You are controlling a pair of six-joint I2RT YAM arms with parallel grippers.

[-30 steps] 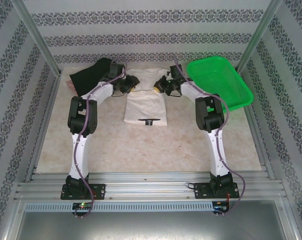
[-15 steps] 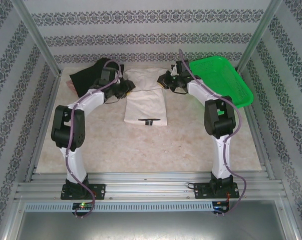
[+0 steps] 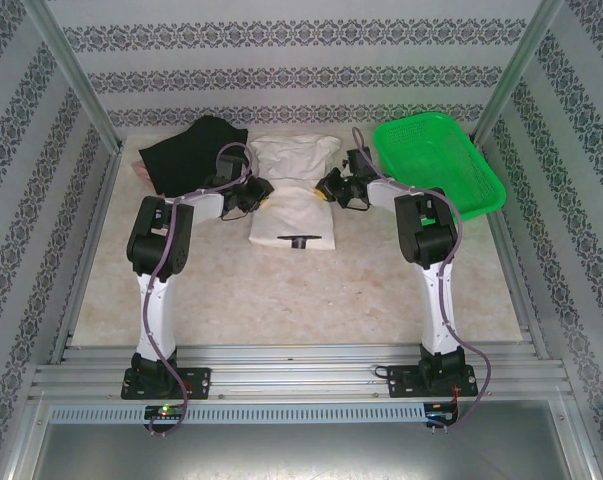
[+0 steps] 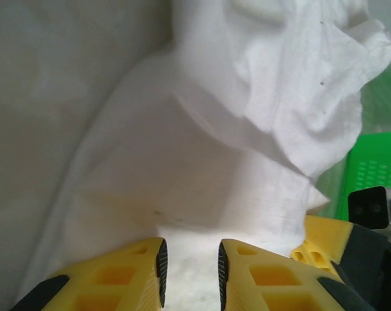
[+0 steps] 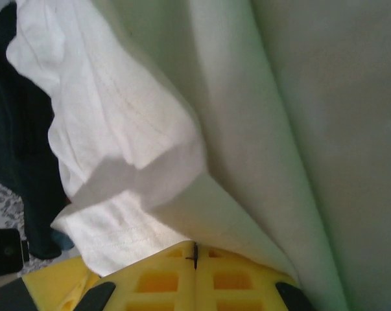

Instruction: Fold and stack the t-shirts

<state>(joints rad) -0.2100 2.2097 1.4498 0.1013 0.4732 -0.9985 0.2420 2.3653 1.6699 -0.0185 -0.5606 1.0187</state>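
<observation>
The cream-white t-shirt [image 3: 291,215] lies in the middle of the table toward the back, with its far part bunched up in loose folds [image 4: 299,84]. My left gripper [image 3: 258,192] is at its left edge, jaws partly open over the white cloth [image 4: 190,259]. My right gripper [image 3: 326,188] is at the right edge, fingers pressed together with the white hem coming out from between them [image 5: 195,249]. The black t-shirt [image 3: 186,155] lies crumpled at the back left, apart from both grippers, and shows as a dark mass [image 5: 13,142] in the right wrist view.
A bright green mesh basket [image 3: 441,165] stands tilted at the back right, just beyond the right arm. A small black label [image 3: 299,241] marks the white shirt's near edge. Patterned walls and metal posts close in the table.
Both grippers have come toward the near side along the white shirt's edges. The shirt's far part is now more bunched. My left jaws have narrowed.
</observation>
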